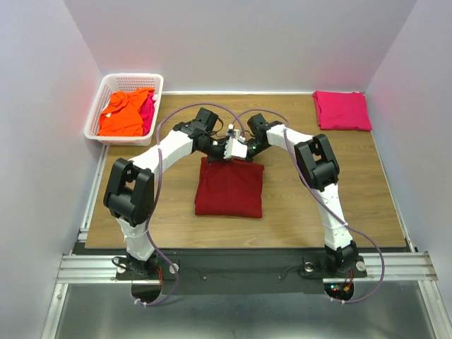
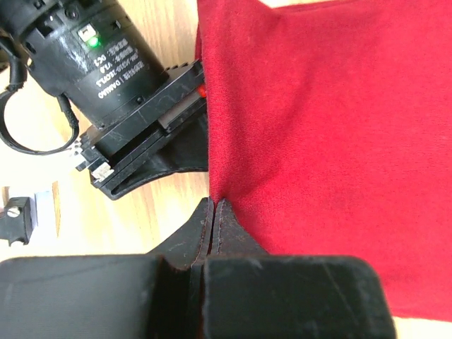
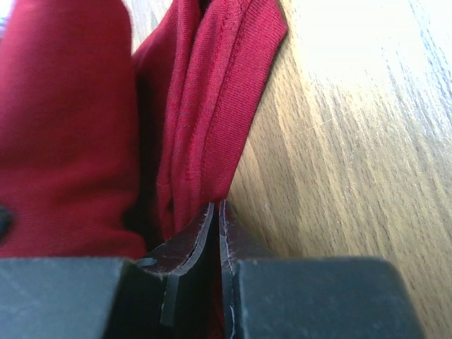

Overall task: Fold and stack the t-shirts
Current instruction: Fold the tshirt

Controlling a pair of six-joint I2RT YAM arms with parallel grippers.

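top external: left pincer [image 2: 214, 206], right pincer [image 3: 216, 210] grip t-shirt [image 1: 229, 191]

My left arm [image 1: 169, 148] and right arm [image 1: 293, 138] arch forward and bend inward, wrists nearly touching. My left gripper [image 2: 214, 203] and right gripper [image 3: 216, 205] each pinch the dark red shirt [image 1: 229, 189], jaws closed.

Seen from above, the arms [image 1: 212, 138] cover the middle of the red shirt [image 1: 229, 187]'s far edge, so the grip there is out of sight. In the basket [image 1: 95, 113] at far left, an orange shirt [image 1: 123, 113] buries most of a pink shirt [image 1: 148, 109]. The left wrist view crops the red shirt at top and right; the right wrist view crops it at top and left, its nearest fold blurred.
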